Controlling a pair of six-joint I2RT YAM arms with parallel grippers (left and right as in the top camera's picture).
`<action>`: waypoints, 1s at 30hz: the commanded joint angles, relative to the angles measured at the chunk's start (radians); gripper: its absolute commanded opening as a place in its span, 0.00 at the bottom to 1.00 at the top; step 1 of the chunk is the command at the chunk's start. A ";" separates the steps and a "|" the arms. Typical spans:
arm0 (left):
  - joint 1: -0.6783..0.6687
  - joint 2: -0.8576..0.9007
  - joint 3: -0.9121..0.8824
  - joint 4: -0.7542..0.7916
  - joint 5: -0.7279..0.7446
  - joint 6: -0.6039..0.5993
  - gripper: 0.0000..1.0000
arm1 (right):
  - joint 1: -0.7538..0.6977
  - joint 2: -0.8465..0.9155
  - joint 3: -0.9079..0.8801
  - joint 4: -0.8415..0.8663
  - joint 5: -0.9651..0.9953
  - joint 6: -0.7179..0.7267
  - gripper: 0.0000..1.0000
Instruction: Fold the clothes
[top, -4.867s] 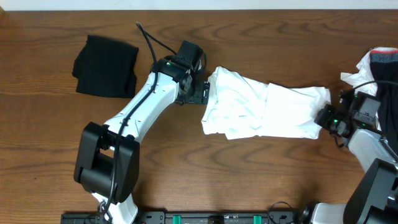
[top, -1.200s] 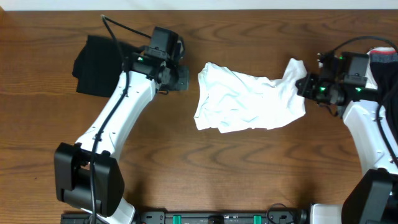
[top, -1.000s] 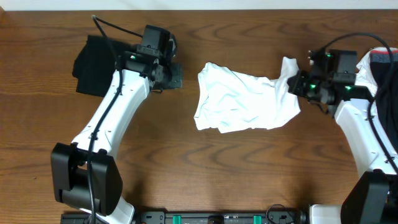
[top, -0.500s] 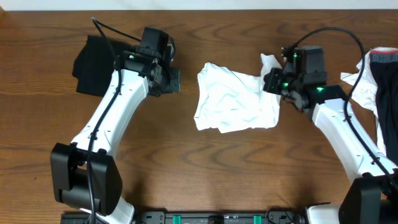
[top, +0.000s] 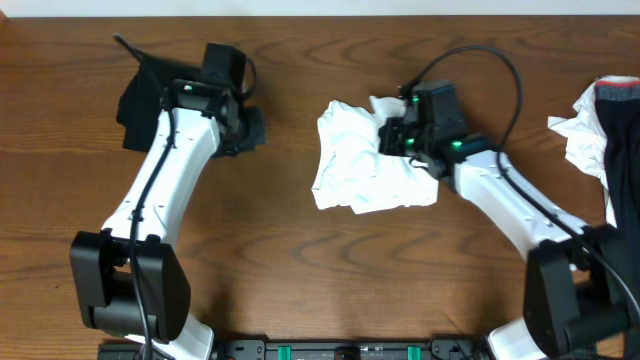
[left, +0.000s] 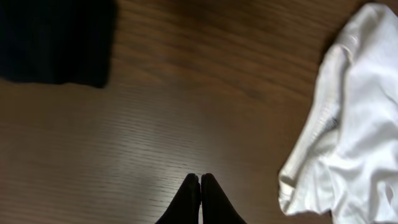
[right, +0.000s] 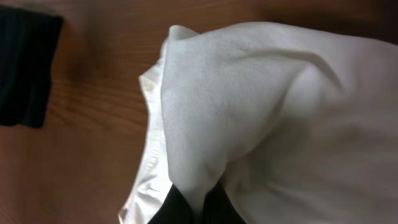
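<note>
The right gripper (right: 196, 202) pinches a fold of the white shirt (top: 355, 170), bunched mid-worktop (top: 300, 280). The left gripper (left: 200, 186) hovers closed and empty, left of the shirt, beside a black garment (top: 140, 100).

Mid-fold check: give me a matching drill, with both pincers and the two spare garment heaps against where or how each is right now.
Things:
1. left pincer
2. right pincer
3. black garment
4. white-and-dark pile

States:
a. at the right edge of the overhead view
b. shut on a fold of the white T-shirt
c. shut, holding nothing
d. at the far left, partly under an arm

Pairs: 1-c, 2-b, 3-d, 4-a
</note>
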 joint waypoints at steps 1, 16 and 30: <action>0.008 -0.002 -0.015 0.005 -0.031 -0.031 0.06 | 0.038 0.036 0.029 0.030 -0.004 0.032 0.01; 0.008 -0.002 -0.062 0.042 -0.031 -0.039 0.06 | 0.138 0.107 0.031 0.213 0.008 0.112 0.00; 0.008 -0.001 -0.083 0.067 -0.031 -0.042 0.06 | 0.256 0.306 0.031 0.418 -0.056 0.092 0.01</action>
